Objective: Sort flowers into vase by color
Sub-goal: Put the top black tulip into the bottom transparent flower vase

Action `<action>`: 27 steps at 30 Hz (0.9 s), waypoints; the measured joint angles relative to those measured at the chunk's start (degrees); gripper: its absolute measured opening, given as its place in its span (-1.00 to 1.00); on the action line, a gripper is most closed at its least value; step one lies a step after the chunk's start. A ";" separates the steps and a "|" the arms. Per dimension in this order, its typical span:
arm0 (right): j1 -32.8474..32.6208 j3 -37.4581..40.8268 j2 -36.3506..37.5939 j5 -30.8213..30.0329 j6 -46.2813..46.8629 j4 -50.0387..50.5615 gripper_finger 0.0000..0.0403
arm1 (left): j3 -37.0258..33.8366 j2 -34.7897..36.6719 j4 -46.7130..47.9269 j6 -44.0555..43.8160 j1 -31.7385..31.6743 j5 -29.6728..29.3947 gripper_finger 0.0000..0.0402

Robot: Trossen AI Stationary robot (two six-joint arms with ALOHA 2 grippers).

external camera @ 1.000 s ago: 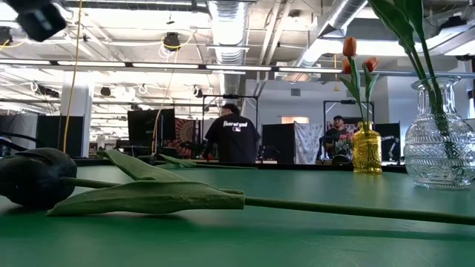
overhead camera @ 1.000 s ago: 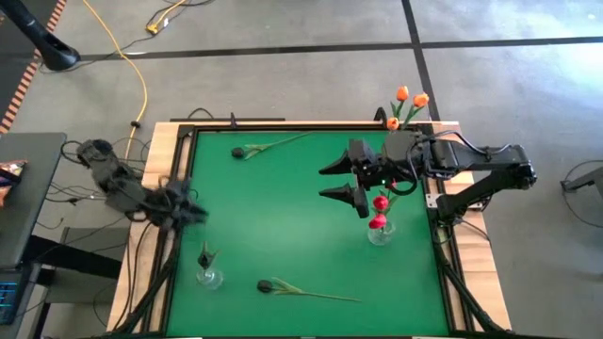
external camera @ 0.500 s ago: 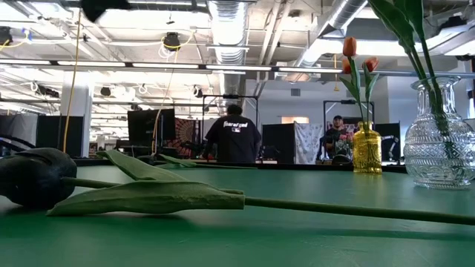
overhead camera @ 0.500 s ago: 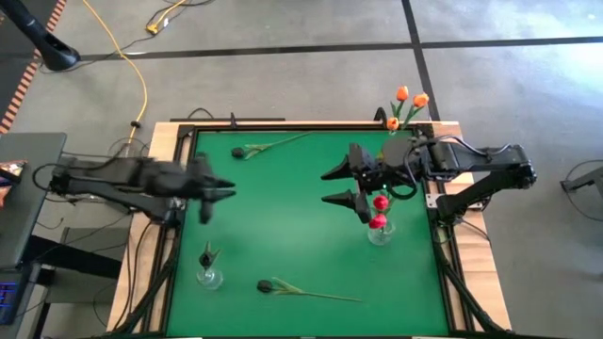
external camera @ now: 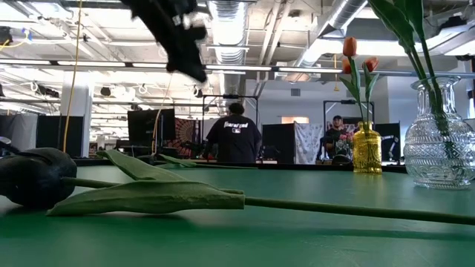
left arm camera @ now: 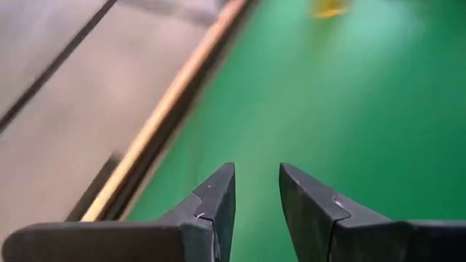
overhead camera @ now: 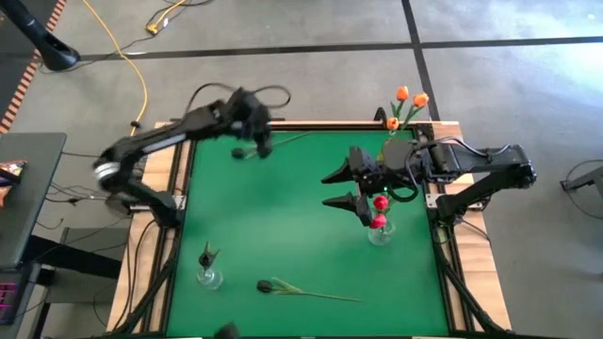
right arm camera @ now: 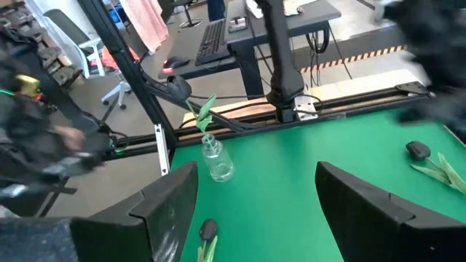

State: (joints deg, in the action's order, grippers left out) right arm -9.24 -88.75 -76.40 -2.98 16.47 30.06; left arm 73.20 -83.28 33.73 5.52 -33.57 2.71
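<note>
My left gripper hovers over the table's far left part, open by a narrow gap, with nothing between its fingers. Beside it a dark flower lies flat on the green mat. A second dark flower lies near the front edge, close to the low camera. A third dark flower stands in a small clear vase. Red flowers stand in a clear vase, orange flowers in a yellow vase. My right gripper hangs wide open left of the red flowers.
A wooden frame borders the green mat. Cables and a yellow cord lie on the floor beyond the far left corner. A person stands in the room behind the table. The mat's middle is bare.
My left arm has swung fast from over the table's left edge across to the far edge, toward the dark flower lying there, and its gripper has turned on the way. My right arm has kept still.
</note>
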 joint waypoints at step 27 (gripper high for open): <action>-1.02 0.00 0.00 -0.04 0.15 5.86 0.51 | 22.11 -38.72 16.14 11.26 -6.94 -6.79 0.07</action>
State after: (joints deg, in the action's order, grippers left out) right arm -10.26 -88.75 -76.40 -3.03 16.62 35.92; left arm 95.31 -121.99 49.87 16.79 -40.51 -4.08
